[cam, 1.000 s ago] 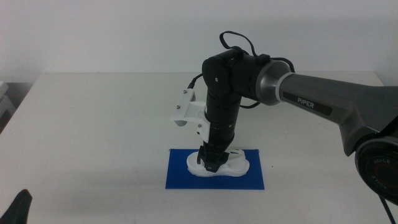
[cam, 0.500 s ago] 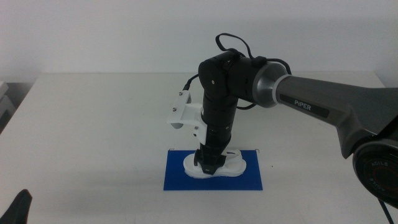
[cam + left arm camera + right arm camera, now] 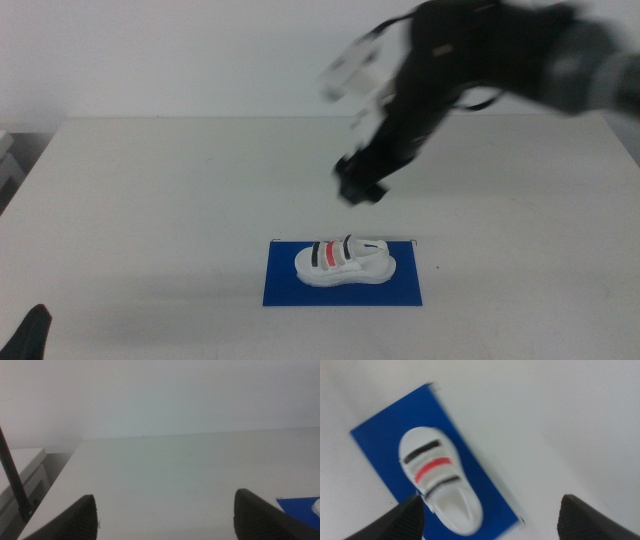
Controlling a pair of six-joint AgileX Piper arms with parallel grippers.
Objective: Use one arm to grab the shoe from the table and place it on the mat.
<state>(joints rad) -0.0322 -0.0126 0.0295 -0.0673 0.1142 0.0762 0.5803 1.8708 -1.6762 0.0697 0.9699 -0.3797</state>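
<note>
The white shoe (image 3: pixel 345 262) with black and red straps lies flat on the dark blue mat (image 3: pixel 285 290) on the white table (image 3: pixel 150 200). My right gripper (image 3: pixel 360 186) hangs blurred above and behind the shoe, apart from it, with the arm reaching in from the upper right. In the right wrist view the shoe (image 3: pixel 437 480) rests on the mat (image 3: pixel 380 445) below my open, empty right gripper (image 3: pixel 492 510). My left gripper (image 3: pixel 30 335) waits at the bottom left corner, open in its wrist view (image 3: pixel 165 520), where a corner of the mat (image 3: pixel 300 510) shows.
A white wall stands behind the table's far edge. A pale piece of furniture (image 3: pixel 8 160) sits beyond the table's left side.
My right gripper has let go of the shoe and risen up and back to the right. The shoe stays on the mat, uncovered.
</note>
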